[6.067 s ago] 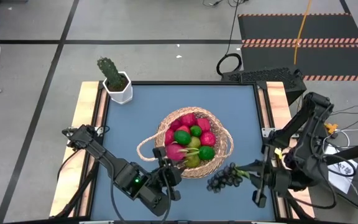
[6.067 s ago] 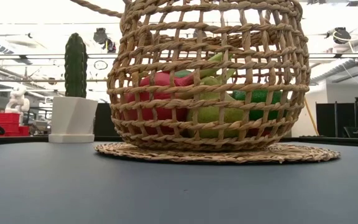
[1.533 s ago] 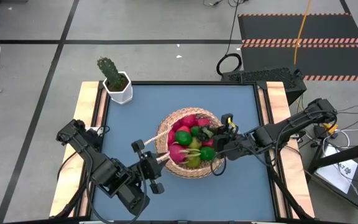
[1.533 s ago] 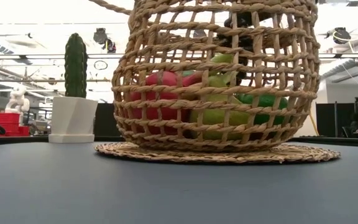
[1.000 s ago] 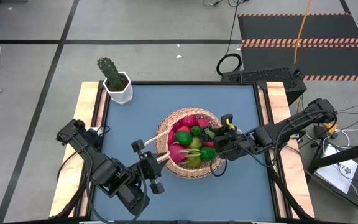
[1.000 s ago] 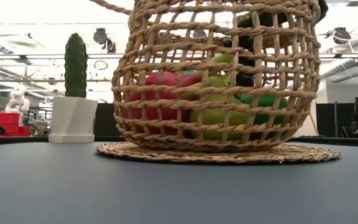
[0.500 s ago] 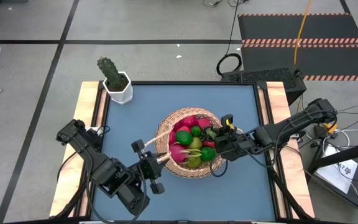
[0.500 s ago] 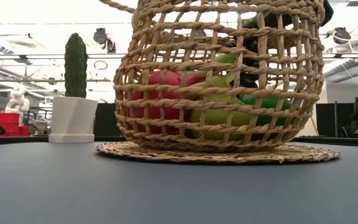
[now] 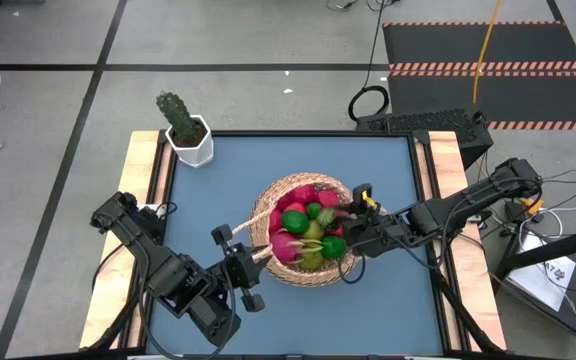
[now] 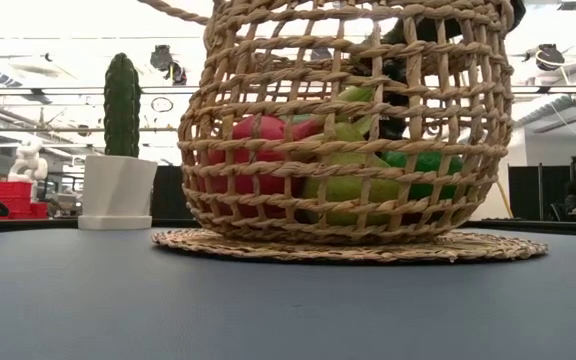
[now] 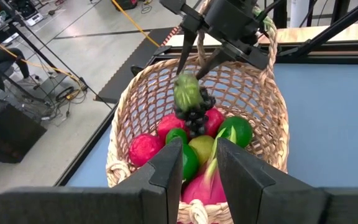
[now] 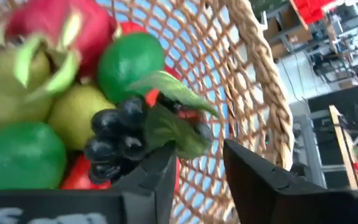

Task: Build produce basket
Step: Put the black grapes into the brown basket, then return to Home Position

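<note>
The wicker basket (image 9: 360,248) stands mid-table on its flat base (image 10: 468,246). It holds the produce (image 9: 306,228): red, green and yellow-green fruit. A dark grape bunch (image 11: 195,118) with a green leaf (image 12: 169,127) lies on top of the fruit. My right gripper (image 12: 194,155) is open over the basket's right side, its fingertips just above the leaf. My left gripper (image 9: 259,256) is at the basket's near-left side, part open around its handle. My left gripper has the basket's rope handle at the near-left side between its two fingers. The fingers come slanting down from the table's near left. The basket stays on its base on the table. My right gripper's fingers (image 11: 183,59) stand beside the leaf's top; I cannot tell whether they touch it.
A cactus in a white pot (image 9: 187,132) stands at the table's far left corner. Bare blue tabletop (image 9: 368,170) surrounds the basket on all sides. Wooden rails (image 9: 446,160) run along the left and right edges.
My left arm has roughly kept its place; my right gripper has come down to the basket. The basket's wall has swayed slightly to one side and back in the low view. The grape bunch has moved into the basket under my right gripper.
</note>
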Motion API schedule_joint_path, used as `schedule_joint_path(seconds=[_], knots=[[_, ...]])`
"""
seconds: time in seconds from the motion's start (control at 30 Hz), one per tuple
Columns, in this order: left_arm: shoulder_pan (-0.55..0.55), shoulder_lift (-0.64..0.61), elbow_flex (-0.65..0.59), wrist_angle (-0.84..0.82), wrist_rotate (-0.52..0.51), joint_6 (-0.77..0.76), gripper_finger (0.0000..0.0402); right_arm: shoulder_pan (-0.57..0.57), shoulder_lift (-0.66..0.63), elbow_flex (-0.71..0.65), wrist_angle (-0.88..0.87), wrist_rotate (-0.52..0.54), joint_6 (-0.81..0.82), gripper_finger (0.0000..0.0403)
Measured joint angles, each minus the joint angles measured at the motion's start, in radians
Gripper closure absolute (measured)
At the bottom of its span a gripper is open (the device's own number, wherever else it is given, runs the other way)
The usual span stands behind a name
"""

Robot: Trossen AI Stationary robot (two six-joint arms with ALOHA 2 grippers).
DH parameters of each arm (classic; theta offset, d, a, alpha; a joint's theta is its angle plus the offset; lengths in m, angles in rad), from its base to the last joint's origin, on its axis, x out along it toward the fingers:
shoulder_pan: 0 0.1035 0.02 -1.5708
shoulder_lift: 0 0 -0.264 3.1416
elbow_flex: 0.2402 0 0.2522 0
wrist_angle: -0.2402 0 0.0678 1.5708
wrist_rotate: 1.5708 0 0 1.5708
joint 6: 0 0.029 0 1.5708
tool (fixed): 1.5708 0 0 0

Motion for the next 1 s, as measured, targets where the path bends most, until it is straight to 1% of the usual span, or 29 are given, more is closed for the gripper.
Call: schedule_joint_path(seconds=[0.1, 0.47, 0.63, 0.77, 1.0], knots=[[0.0, 0.0, 0.0, 0.0, 0.0, 0.0, 0.03, 0.0, 0.0, 0.0, 0.04, -0.025, -0.014, 0.0266], [0.0, 0.0, 0.0, 0.0, 0.0, -0.004, 0.03, 0.016, 0.0, 0.0, 0.106, -0.027, -0.019, 0.0233], [0.0, 0.0, 0.0, 0.0, 0.0, -0.005, 0.03, 0.087, 0.0, 0.0, 0.193, -0.019, -0.033, 0.0229], [0.0, 0.0, 0.0, 0.0, 0.0, -0.005, 0.03, 0.164, -0.003, 0.0, 0.278, 0.033, -0.07, 0.0229], [0.0, 0.0, 0.0, 0.001, -0.001, -0.006, 0.03, 0.284, -0.046, 0.0, 0.403, 0.088, -0.154, 0.0231]])
